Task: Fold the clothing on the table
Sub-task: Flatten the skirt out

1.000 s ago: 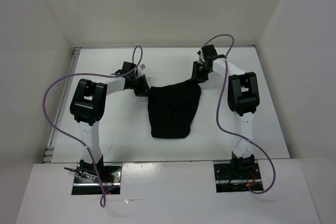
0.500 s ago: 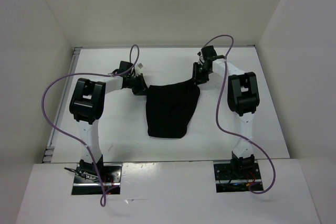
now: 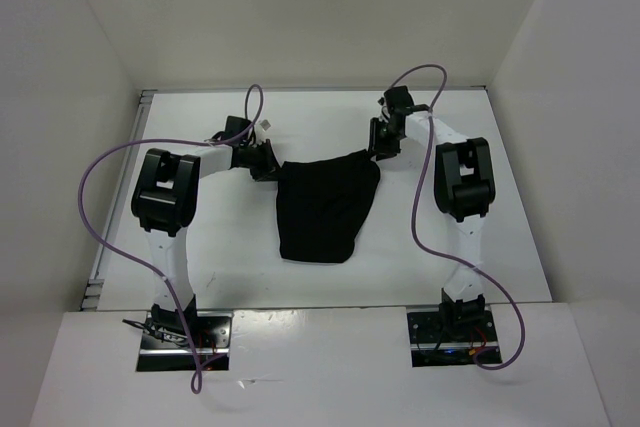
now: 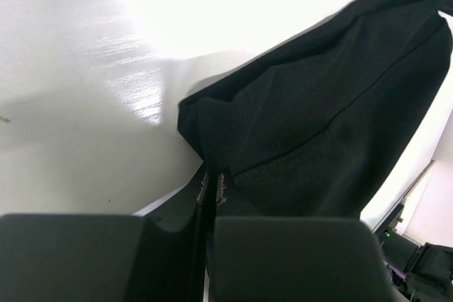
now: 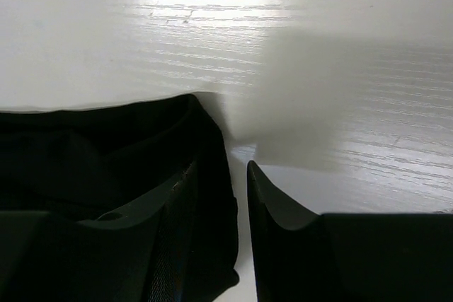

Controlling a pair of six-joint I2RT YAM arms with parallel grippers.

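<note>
One black garment point(image 3: 325, 209), one white table point(image 3: 320, 127), two robot arms point(image 3: 162, 192) point(image 3: 462, 179), two purple cables point(image 3: 85, 192) point(image 3: 415, 217)

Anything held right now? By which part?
Left gripper pinches the clothing at its far-left corner. Right gripper is open: the far-right corner lies between its jaws, not clamped.

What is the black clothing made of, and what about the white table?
The clothing looks like soft, matte woven cloth, maybe cotton: it droops in folds and has a stitched seam. The table looks like white-painted wood or laminate, slightly shiny: faint grain lines and glare.
</note>
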